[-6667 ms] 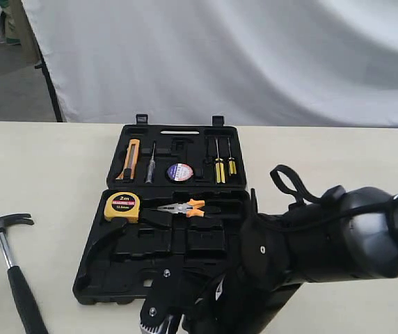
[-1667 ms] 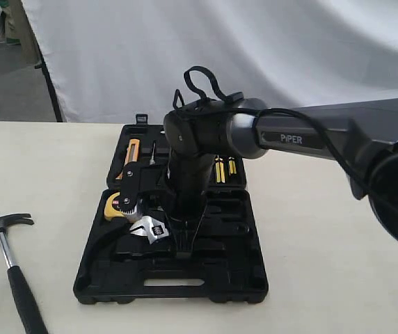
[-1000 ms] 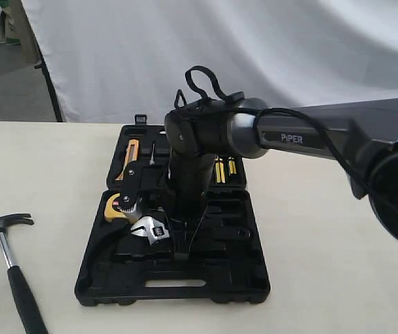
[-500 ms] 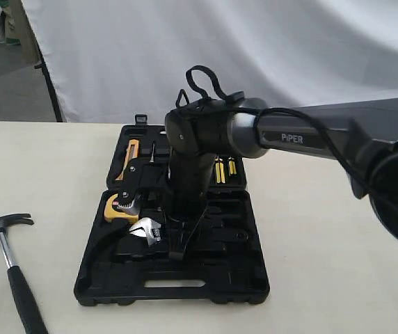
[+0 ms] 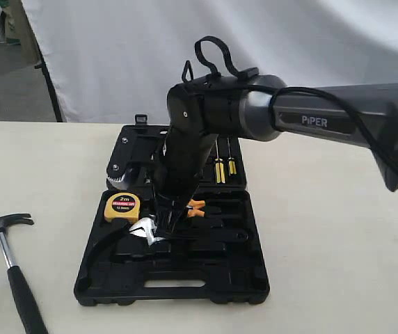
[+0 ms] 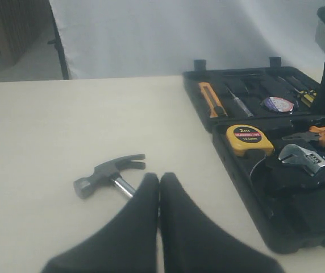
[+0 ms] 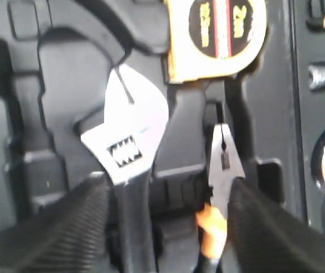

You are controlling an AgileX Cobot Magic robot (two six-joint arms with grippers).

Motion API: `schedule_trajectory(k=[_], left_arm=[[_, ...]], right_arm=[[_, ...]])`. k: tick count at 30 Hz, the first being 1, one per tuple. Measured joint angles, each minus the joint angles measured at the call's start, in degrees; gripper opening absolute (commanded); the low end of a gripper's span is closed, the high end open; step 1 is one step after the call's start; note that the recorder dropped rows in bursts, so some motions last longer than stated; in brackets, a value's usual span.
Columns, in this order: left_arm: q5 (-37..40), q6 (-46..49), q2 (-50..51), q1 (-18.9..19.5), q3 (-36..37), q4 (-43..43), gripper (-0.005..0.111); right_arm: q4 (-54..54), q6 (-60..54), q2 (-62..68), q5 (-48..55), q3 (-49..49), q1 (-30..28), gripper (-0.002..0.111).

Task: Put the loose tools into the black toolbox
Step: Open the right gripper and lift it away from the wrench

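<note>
R gripper (image 7: 165, 196) was seen spread wide over the black toolbox (image 5: 248, 271), w/ nothing gripped. The adj. wrench (image 7: 129, 142) was seen lying in the lower tray between the fingers, next to the orange-handled pliers (image 7: 224, 153) and just by the yellow tape measure (image 7: 216, 34). L gripper (image 6: 159, 185) was pressed fully together, w/ nothing held. The claw hammer (image 6: 108, 172) was seen lying on the table (image 6: 49, 125), outside the box, near the L fingertips. The tape roll (image 6: 278, 104) was seated in the lid half.
</note>
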Motion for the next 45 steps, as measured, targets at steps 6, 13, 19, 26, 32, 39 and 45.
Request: schedule_trajectory(k=[6, 13, 19, 26, 32, 39, 45], left_arm=[[0.0, 0.0, 0.0, 0.0, 0.0, 0.0, 0.0], [0.0, 0.0, 0.0, 0.0, 0.0, 0.0, 0.0], [0.0, 0.0, 0.0, 0.0, 0.0, 0.0, 0.0], [0.0, 0.0, 0.0, 0.0, 0.0, 0.0, 0.0], [0.0, 0.0, 0.0, 0.0, 0.0, 0.0, 0.0], [0.0, 0.0, 0.0, 0.0, 0.0, 0.0, 0.0], [0.0, 0.0, 0.0, 0.0, 0.0, 0.0, 0.0]], right_arm=[[3.4, 0.1, 1.4, -5.6, 0.0, 0.0, 0.0], [7.0, 0.1, 3.4, -7.6, -0.2, 0.0, 0.0], [7.2, 0.2, 6.0, -7.2, -0.8, 0.0, 0.0], [7.1, 0.2, 6.6, -7.5, -0.9, -0.1, 0.0], [7.3, 0.6, 6.6, -7.5, -0.9, -0.1, 0.0], [7.8, 0.6, 6.1, -7.5, -0.9, -0.2, 0.0], [8.6, 2.8, 1.5, -4.5, -0.4, -0.7, 0.0]])
